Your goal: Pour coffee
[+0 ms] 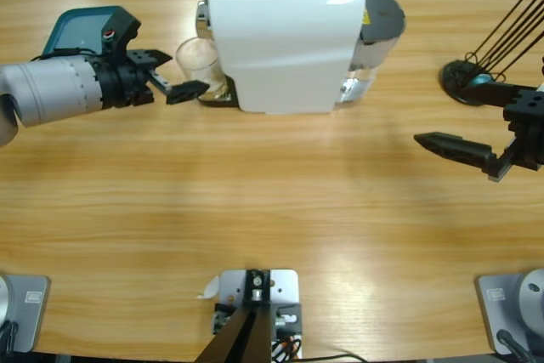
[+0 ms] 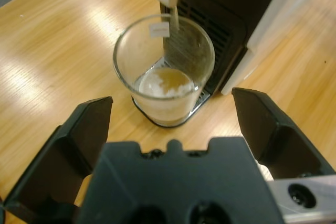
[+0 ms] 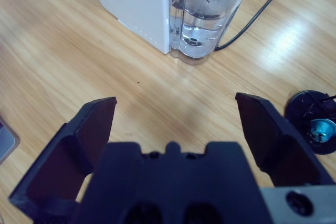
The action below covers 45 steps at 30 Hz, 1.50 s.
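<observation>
A clear glass (image 2: 164, 72) stands on the drip tray under the spout of the white coffee machine (image 1: 285, 40). A shallow layer of amber-brown coffee (image 2: 172, 81) lies in its bottom. My left gripper (image 2: 173, 100) is open, and the glass sits just ahead of its jaws, untouched. In the high view the left gripper (image 1: 174, 74) comes in from the left beside the glass (image 1: 198, 61). My right gripper (image 3: 176, 100) is open and empty over bare wood. It hovers at the table's right side (image 1: 463, 155), away from the machine.
The machine's water tank (image 3: 205, 14) stands at its right end with a black cable running behind it. A black capsule holder (image 1: 467, 82) with a teal capsule (image 3: 320, 129) and thin black rods sits at the far right.
</observation>
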Each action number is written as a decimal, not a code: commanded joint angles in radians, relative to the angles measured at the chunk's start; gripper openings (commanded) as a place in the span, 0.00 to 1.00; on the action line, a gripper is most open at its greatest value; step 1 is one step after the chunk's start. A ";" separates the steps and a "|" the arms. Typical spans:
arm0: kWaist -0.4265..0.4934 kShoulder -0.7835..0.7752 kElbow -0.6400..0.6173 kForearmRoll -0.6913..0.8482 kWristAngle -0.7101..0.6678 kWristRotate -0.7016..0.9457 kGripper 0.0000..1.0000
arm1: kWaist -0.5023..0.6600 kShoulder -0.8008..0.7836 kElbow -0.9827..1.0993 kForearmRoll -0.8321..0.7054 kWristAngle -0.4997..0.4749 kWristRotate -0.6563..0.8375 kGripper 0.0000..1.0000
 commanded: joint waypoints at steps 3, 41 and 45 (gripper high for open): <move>0.055 0.103 -0.056 -0.017 -0.091 0.023 0.99 | 0.007 0.020 0.023 0.002 0.014 -0.007 1.00; 0.127 0.231 -0.144 -0.019 -0.276 0.038 0.69 | 0.007 0.043 0.015 0.004 0.016 -0.007 1.00; 0.129 0.213 -0.125 -0.019 -0.275 0.036 0.64 | 0.007 0.040 0.015 0.005 0.016 -0.007 1.00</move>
